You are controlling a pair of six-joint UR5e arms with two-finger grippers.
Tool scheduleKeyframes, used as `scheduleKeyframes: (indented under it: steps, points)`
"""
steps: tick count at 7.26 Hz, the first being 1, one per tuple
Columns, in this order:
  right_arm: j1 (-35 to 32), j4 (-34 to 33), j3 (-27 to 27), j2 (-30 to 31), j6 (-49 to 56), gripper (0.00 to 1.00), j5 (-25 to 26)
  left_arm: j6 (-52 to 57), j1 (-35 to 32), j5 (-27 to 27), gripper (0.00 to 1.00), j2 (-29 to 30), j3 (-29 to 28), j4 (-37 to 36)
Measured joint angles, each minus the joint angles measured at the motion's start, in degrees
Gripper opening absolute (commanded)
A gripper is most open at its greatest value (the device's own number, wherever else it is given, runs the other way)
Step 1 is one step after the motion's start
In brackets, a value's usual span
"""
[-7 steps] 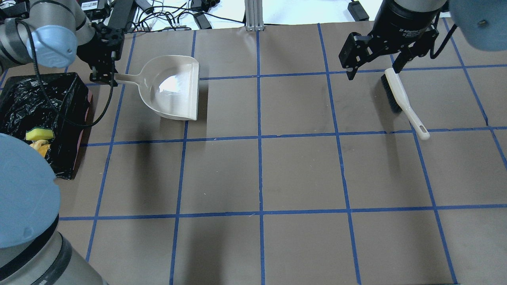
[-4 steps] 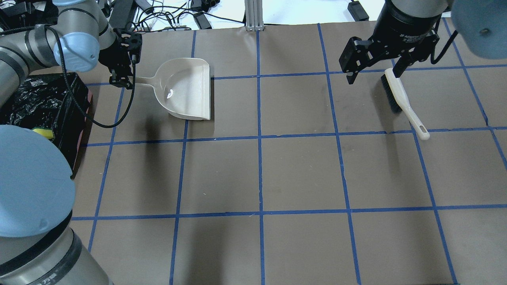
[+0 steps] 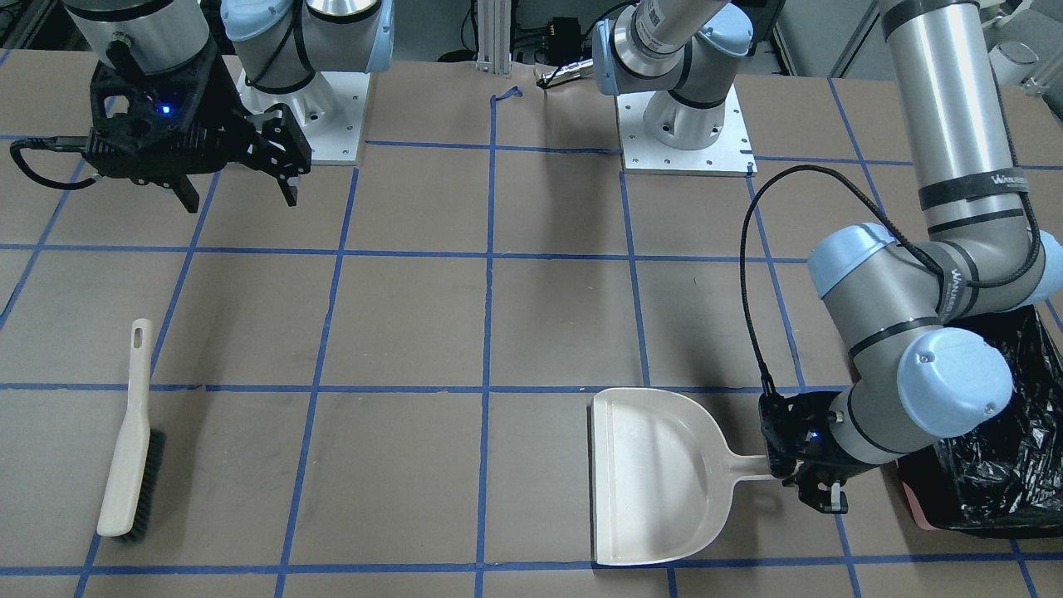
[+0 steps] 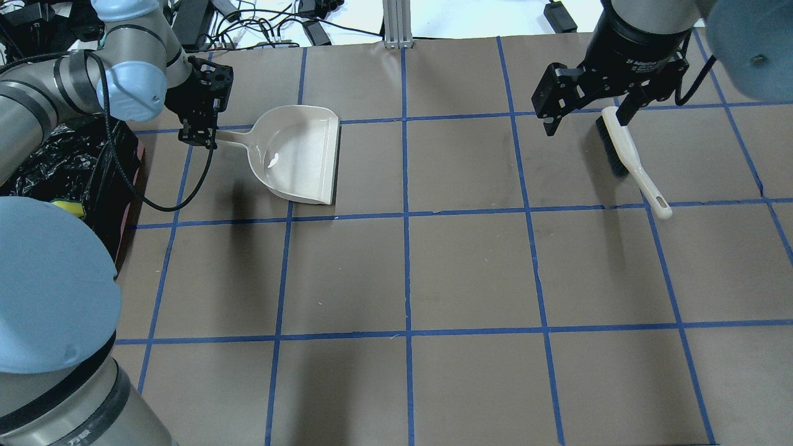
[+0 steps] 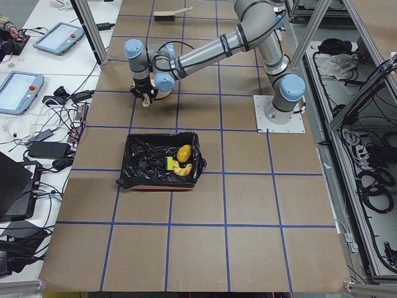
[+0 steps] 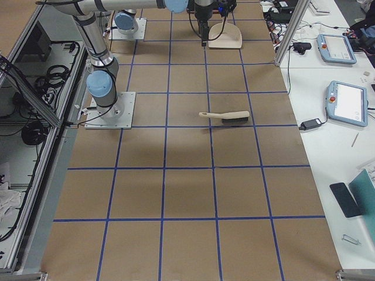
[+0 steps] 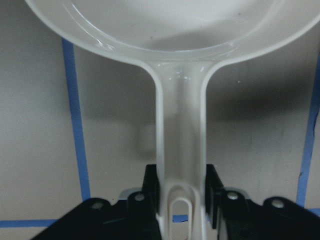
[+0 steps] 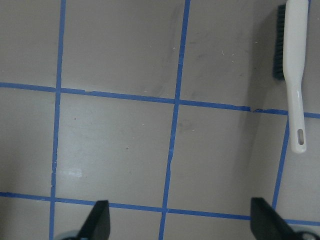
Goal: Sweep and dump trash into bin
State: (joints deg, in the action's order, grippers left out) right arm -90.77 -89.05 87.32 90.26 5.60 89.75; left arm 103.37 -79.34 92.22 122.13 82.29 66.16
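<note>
Left pincer (image 4: 199,137) closed, right pincer (image 4: 585,118) wide.

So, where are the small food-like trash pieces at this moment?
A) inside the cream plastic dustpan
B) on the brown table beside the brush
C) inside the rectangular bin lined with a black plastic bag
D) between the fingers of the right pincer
C: the exterior left view shows the yellow food-like trash pieces lying inside the rectangular black-bag-lined bin, while the cream plastic dustpan held by the left pincer holds nothing.

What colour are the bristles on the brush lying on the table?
Black; the brush body itself is cream. It shows best in the exterior front-facing view.
</note>
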Motion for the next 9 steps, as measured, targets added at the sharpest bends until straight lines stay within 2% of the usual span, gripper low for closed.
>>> scheduleKeyframes:
  steps: [1,2,5,9]
  points:
    - [0.04,-0.06,0.02,0.0,-0.04,1.0,0.02,0.52,0.09,-0.06,0.54,-0.14,0.43,0.0]
    - [0.08,-0.16,0.04,0.0,-0.05,1.0,0.01,0.58,0.12,-0.09,0.68,-0.08,0.51,-0.04]
    - [0.15,-0.33,0.04,0.01,-0.14,1.0,0.12,-0.45,-0.23,-0.65,0.6,-1.53,-1.19,0.34]
    - [0.15,-0.52,0.01,0.06,-0.15,1.0,0.16,-8.04,-1.18,-4.28,0.57,-10.12,-5.26,12.2]
